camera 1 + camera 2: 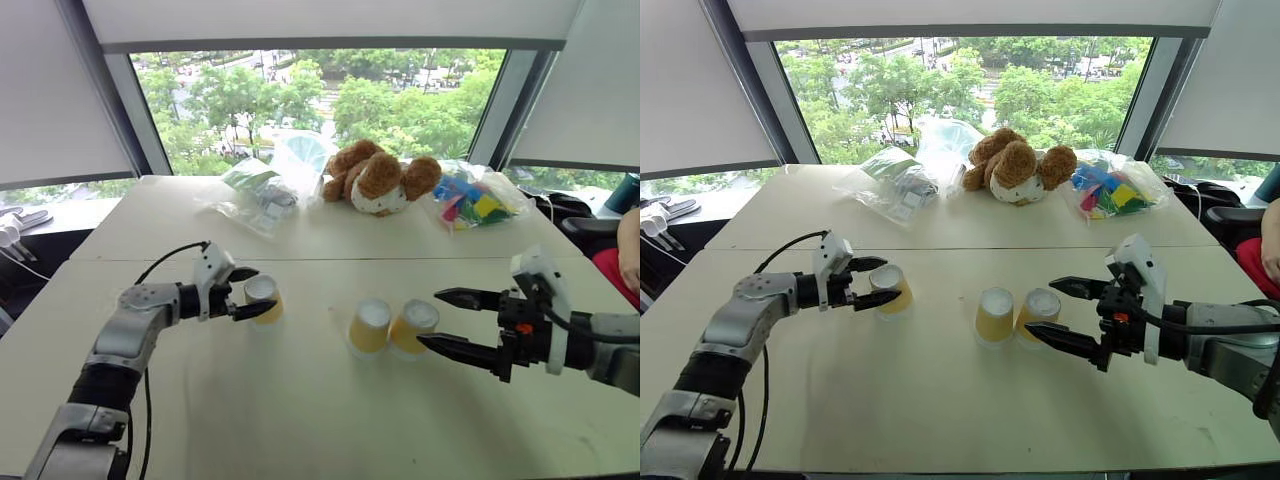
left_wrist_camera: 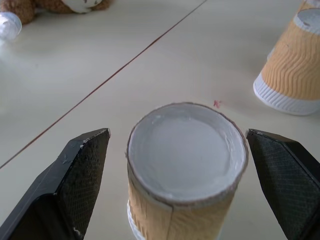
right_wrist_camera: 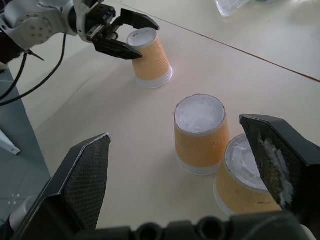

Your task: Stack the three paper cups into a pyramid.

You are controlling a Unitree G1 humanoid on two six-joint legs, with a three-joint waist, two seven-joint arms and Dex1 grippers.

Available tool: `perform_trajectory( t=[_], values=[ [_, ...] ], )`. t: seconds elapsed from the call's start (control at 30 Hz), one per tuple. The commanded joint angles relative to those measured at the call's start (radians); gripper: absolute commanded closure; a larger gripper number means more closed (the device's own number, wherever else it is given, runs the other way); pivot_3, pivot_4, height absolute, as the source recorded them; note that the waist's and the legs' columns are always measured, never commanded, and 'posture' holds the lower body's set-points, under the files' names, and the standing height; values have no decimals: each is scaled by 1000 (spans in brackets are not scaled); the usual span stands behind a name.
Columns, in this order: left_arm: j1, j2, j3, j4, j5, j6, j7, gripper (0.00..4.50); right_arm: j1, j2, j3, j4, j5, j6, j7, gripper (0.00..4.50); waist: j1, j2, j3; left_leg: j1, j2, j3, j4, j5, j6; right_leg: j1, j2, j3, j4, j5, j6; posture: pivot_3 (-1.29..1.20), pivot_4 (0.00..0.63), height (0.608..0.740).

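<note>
All three paper cups stand upside down on the pale table (image 1: 300, 420). The left cup (image 2: 186, 150) sits between the fingers of my open left gripper (image 1: 264, 290), with a gap on each side. The other two cups, the middle one (image 1: 370, 326) and the right one (image 1: 411, 322), stand side by side and touching near the table's centre. My right gripper (image 1: 428, 318) is open just to their right. Its fingertips are above and short of the right cup, not touching it. In the right wrist view both cups (image 3: 201, 132) show between the wide-spread fingers.
At the far edge by the window lie a brown teddy bear (image 1: 378, 180), clear plastic bags (image 1: 262, 190) and a bag of colourful blocks (image 1: 475, 205). A person's arm (image 1: 630, 250) shows at the right edge. A seam (image 1: 400, 259) crosses the table behind the cups.
</note>
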Motion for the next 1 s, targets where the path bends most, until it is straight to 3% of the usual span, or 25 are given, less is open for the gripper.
perform_trajectory(
  t=[0.03,0.1,0.2,0.4,0.57,0.77,1.0],
  values=[
    [-31,-24,-4,45,23,-58,-14,255,2,2,-21,-26,20,-20,-17,6,0,0,0,0,0,0,0,0,0,0,0,0,0,0,0,0,150,740],
    [-36,-36,-4,61,27,-71,-24,848,8,-2,-29,-25,18,-23,-19,0,-2,0,0,0,0,0,0,0,0,0,0,0,0,0,0,0,150,740],
    [-38,-41,-2,69,31,-78,-37,2142,15,-5,-36,-24,12,-30,-20,0,-2,0,0,0,0,0,0,0,0,0,1,0,1,0,0,0,150,740],
    [-103,-31,30,78,2,-38,-51,2137,29,-10,-38,-12,1,-41,-24,0,-1,-1,0,0,0,0,0,0,0,0,1,0,1,0,0,0,150,740],
    [-377,-6,15,194,-10,7,-195,2137,78,-47,-105,20,-7,-18,-5,0,17,-6,3,-1,0,-1,3,0,0,0,4,-3,1,0,1,0,150,740],
    [-631,-218,-29,319,-16,37,-245,2137,168,-37,-206,22,-34,-9,-23,0,33,-6,3,-1,-2,-1,6,-2,3,3,3,-3,0,1,2,0,150,740],
    [-767,-436,-108,475,53,15,-270,2137,279,14,-298,-32,-10,15,-67,0,19,-7,4,-4,-2,-1,13,-3,7,3,4,-2,1,2,4,0,150,740]
  ],
)
